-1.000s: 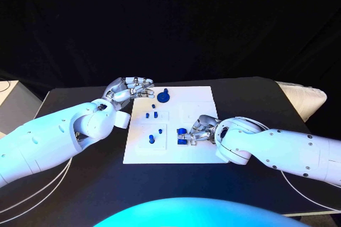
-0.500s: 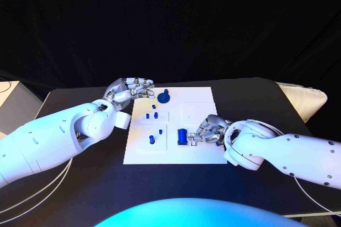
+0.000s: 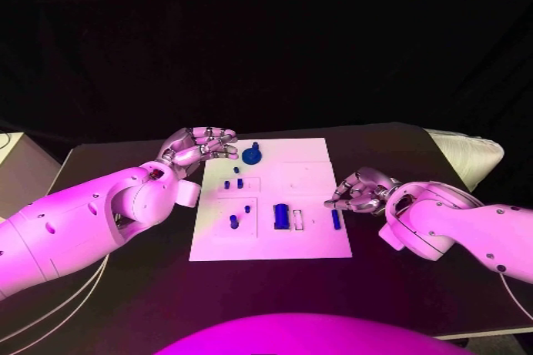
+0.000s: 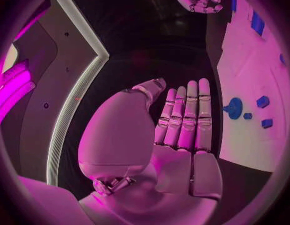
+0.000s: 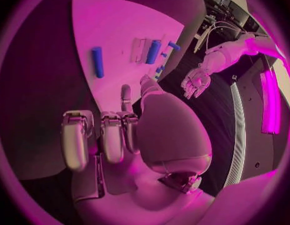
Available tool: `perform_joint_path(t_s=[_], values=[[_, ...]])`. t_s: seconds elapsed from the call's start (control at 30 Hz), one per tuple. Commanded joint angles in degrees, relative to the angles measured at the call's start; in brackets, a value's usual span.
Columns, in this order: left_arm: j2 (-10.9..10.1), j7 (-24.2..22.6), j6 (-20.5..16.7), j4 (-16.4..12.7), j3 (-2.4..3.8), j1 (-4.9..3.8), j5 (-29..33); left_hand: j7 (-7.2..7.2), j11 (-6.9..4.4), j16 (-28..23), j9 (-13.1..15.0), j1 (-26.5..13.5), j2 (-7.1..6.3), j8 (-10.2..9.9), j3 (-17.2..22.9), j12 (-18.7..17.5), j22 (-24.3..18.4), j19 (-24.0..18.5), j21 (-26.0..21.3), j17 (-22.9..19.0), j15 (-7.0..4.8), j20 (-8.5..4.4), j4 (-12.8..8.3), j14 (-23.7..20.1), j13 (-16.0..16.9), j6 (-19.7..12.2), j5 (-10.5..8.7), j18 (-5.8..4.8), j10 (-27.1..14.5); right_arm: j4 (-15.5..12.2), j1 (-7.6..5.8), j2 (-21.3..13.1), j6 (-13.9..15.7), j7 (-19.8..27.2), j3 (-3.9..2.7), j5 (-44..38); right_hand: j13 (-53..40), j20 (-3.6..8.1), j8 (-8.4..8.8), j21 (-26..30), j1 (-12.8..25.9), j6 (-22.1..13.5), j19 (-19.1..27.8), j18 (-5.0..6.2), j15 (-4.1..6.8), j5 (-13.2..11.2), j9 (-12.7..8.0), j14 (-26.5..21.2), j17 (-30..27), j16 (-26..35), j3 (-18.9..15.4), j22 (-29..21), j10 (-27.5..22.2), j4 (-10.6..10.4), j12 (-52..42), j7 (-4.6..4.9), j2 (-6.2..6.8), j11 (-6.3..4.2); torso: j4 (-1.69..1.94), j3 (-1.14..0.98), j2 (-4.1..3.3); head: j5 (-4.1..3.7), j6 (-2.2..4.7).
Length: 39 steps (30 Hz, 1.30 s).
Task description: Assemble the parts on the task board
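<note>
right silver hand (image 3: 357, 195) empty, fingers curled | short blue cylinder part (image 3: 336, 219) just beside it, long axis front-to-back on white task board (image 3: 311, 246) | left hand (image 3: 198, 146) open, farther

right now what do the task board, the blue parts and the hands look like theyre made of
Task board: looks like rigid plastic, white and matte, a flat plate with shallow moulded recesses; the material is a guess.
Blue parts, such as the cylinder lying on the board: probably plastic, uniform colour, smooth with little shine.
Left hand and right hand: metallic-looking silver segments that catch highlights; metal or coated plastic, cannot tell.
</note>
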<state>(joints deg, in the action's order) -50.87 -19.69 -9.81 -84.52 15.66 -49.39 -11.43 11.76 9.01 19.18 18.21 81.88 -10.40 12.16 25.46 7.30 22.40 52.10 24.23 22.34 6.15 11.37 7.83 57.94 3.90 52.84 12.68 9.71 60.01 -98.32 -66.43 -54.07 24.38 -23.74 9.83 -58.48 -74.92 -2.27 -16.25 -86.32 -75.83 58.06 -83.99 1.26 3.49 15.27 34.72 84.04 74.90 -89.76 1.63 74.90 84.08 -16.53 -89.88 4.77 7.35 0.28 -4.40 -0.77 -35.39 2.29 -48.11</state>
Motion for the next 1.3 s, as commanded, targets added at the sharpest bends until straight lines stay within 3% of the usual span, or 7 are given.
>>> perform_joint_path(t_s=[0.03, 0.23, 0.4, 0.67, 0.73, 0.97, 1.3], values=[[0.1, -0.5, 1.0, -0.1, 0.04, 0.13, -0.1, -0.11, 0.01, -0.2, -0.1, -0.1, 0.24, -0.3, -0.3, 0.1, -0.1, 0.2, -0.3, 0.1, 0.10, 0.33, 0.2, -0.1, 0.0, 0.4, 0.06, 0.49, -0.4, 0.1, -0.08, -1.5, -4.1, 1.3, 0.01, -7.1, -15.1, -0.45, 0.76, -0.4, -1.9, -0.3, -5.3, -0.64, -0.39, 0.2, -0.5, 6.0, 15.1, -0.2, 1.1, 14.3, 5.9, 0.3, -0.1, 0.33, -0.12, 0.41, -0.03, -0.07, -0.03, -0.54, 0.19], [-0.1, -0.5, 1.0, -0.1, 0.04, 0.36, -0.1, -0.11, 0.01, -0.4, -0.1, -0.1, 0.24, -0.3, -0.3, 0.1, -0.2, 0.2, -0.5, 0.2, 0.11, 0.37, 0.3, -0.2, 0.0, 0.4, 0.07, 0.51, -0.5, -0.1, -0.06, -3.7, -4.3, -1.7, 0.03, -12.7, -15.0, -0.61, 1.10, -0.7, -2.5, 0.4, -5.4, -0.69, -0.53, 0.3, -0.8, 6.0, 15.1, -0.2, 1.8, 14.3, 5.8, -0.1, 0.1, 0.41, 0.15, 0.52, -0.01, -0.08, -0.13, -1.06, 0.31], [0.0, -0.4, 1.1, -0.1, 0.04, 0.44, -0.1, -0.11, 0.01, -0.4, -0.1, -0.1, 0.24, -0.3, -0.3, 0.1, -0.2, 0.2, -0.5, 0.2, 0.11, 0.37, 0.3, -0.2, 0.0, 0.4, 0.07, 0.51, -0.5, -0.1, 0.13, -4.1, -3.6, -3.8, 0.07, -11.4, -15.1, -0.52, 0.64, -0.6, -1.9, 1.9, -5.3, -0.66, -0.28, 0.4, -0.8, 6.0, 15.1, -0.2, 2.0, 14.3, 5.9, -0.2, -0.1, -0.08, 0.20, 0.15, -0.01, -0.01, -0.14, -1.12, 0.18], [0.0, -0.3, 1.2, -0.1, 0.04, 0.47, -0.1, -0.11, 0.01, -0.4, -0.1, -0.1, 0.24, -0.3, -0.3, 0.1, -0.2, 0.2, -0.5, 0.2, 0.11, 0.37, 0.3, -0.2, 0.0, 0.4, 0.07, 0.51, -0.5, 0.8, 1.19, -2.7, -2.9, -5.0, 0.15, -9.2, -15.0, -0.46, 1.01, -0.4, -1.5, 1.4, -5.3, -0.63, -0.25, -0.2, -0.9, 6.0, 15.1, -0.2, 1.6, 14.3, 5.8, -0.1, 0.1, 0.07, 1.48, 0.22, 0.20, 0.07, -0.15, -1.50, -0.18], [-0.1, -0.3, 1.1, -0.2, 0.04, 0.48, -0.1, -0.11, 0.01, -0.4, -0.1, -0.1, 0.24, -0.3, -0.3, 0.1, -0.2, 0.2, -0.5, 0.2, 0.11, 0.37, 0.3, -0.2, 0.0, 0.4, 0.07, 0.51, -0.5, 1.2, 1.76, -2.2, -3.3, -5.2, 0.18, -9.6, -14.8, -0.51, 1.31, -0.3, -1.8, 0.9, -5.3, -0.61, -0.37, -0.6, -0.9, 6.0, 15.1, -0.2, 1.3, 14.2, 5.6, 0.0, 0.3, 0.29, 2.35, 0.39, 0.23, 0.08, -0.16, -1.65, -0.25], [-0.2, -0.1, 1.1, -0.2, 0.04, 0.49, -0.1, -0.12, 0.01, -0.4, -0.1, 0.0, 0.31, -0.3, -0.3, 0.2, -0.2, 0.2, -0.6, 0.3, 0.11, 0.37, 0.3, -0.2, 0.0, 0.4, 0.08, 0.52, -0.5, 1.6, 3.09, -1.0, -4.1, -5.5, 0.20, -10.2, -14.7, -0.62, 1.47, -0.4, -1.5, 0.8, -5.3, -0.63, -0.54, -0.7, -0.9, 6.0, 15.1, -0.2, 0.9, 14.3, 5.6, -0.2, 0.4, 0.49, 2.74, 0.58, 0.13, 0.04, -0.15, -1.40, -0.41], [-0.1, 0.0, 1.2, -0.2, 0.04, 0.52, -0.2, -0.12, 0.01, -0.4, -0.1, 0.0, 0.31, -0.3, -0.3, 0.2, -0.2, 0.2, -0.6, 0.3, 0.11, 0.37, 0.3, -0.2, 0.0, 0.4, 0.08, 0.52, -0.5, 1.9, 3.67, 0.6, -3.2, -6.6, 0.21, -10.1, -14.7, -0.67, 1.18, -0.4, -0.7, 1.4, -5.3, -0.63, -0.54, -0.2, -0.8, 6.0, 15.1, -0.2, 0.6, 14.3, 5.6, -0.3, 0.4, 0.34, 2.66, 0.51, 0.16, 0.01, -0.16, -1.16, -0.60]])
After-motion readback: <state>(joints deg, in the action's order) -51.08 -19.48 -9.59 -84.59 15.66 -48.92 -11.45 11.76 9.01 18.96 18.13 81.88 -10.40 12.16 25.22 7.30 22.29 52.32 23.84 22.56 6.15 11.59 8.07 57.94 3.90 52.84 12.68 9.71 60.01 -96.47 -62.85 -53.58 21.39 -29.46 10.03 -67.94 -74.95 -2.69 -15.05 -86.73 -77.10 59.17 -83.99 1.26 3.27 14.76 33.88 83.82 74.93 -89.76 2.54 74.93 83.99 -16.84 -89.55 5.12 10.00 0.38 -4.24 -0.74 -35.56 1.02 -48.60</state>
